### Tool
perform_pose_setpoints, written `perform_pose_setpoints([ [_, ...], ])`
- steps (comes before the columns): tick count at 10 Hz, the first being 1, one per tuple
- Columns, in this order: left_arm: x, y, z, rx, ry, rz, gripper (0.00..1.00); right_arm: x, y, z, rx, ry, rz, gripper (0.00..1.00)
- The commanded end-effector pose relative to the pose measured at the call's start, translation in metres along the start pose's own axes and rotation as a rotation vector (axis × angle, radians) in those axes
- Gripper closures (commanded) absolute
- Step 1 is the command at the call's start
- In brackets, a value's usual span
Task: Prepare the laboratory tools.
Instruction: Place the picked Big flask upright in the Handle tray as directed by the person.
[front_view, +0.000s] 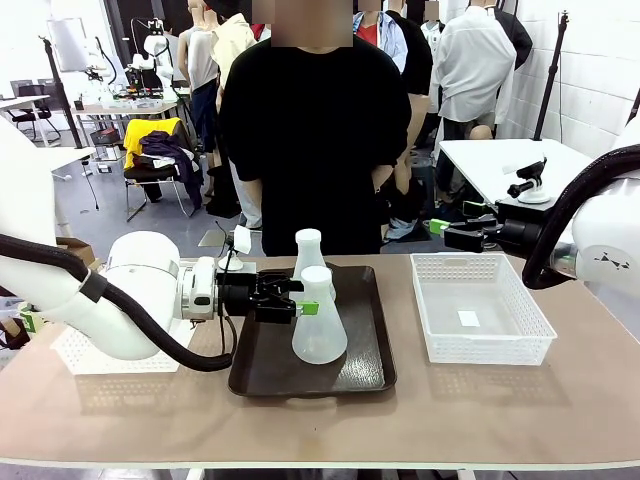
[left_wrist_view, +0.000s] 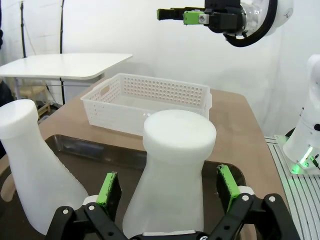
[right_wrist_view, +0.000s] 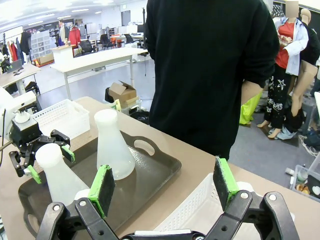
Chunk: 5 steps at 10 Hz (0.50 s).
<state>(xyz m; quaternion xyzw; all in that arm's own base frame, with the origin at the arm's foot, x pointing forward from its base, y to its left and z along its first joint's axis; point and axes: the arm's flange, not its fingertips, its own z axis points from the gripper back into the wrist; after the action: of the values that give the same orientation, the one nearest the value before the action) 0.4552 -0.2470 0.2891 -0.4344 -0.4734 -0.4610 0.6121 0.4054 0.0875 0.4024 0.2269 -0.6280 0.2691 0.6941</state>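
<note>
Two frosted-white conical flasks stand upright on a dark brown tray (front_view: 365, 360). My left gripper (front_view: 303, 297) is open with its jaws on either side of the near flask (front_view: 320, 335). In the left wrist view that near flask (left_wrist_view: 172, 165) stands between the green pads (left_wrist_view: 108, 189), with a small gap on each side. The far flask (front_view: 309, 250) stands free just behind it, and the far flask (left_wrist_view: 35, 160) is off to the left in the left wrist view. My right gripper (front_view: 450, 233) hangs open and holds nothing, above the far right of the table. My right gripper (right_wrist_view: 165, 186) looks down on the near flask (right_wrist_view: 57, 172), the far flask (right_wrist_view: 112, 147) and my left gripper (right_wrist_view: 42, 155).
A white mesh basket (front_view: 480, 340) sits right of the tray, with one small white slip inside. Another white basket (front_view: 75, 350) lies under my left arm. A person in black (front_view: 310, 130) stands at the far edge, hands off the table.
</note>
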Motion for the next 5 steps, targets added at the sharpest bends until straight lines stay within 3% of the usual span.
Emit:
perform_pose_setpoints([
  [1, -0.0003, -0.0013, -0.0007, -0.003, -0.002, -0.02, 0.0, -0.0013, 0.0015, 0.0025, -0.001, 0.011, -0.008, 0.0],
  [5, -0.0003, -0.0013, -0.0007, -0.003, -0.002, -0.02, 0.0, -0.0013, 0.0015, 0.0025, -0.001, 0.011, -0.008, 0.0],
])
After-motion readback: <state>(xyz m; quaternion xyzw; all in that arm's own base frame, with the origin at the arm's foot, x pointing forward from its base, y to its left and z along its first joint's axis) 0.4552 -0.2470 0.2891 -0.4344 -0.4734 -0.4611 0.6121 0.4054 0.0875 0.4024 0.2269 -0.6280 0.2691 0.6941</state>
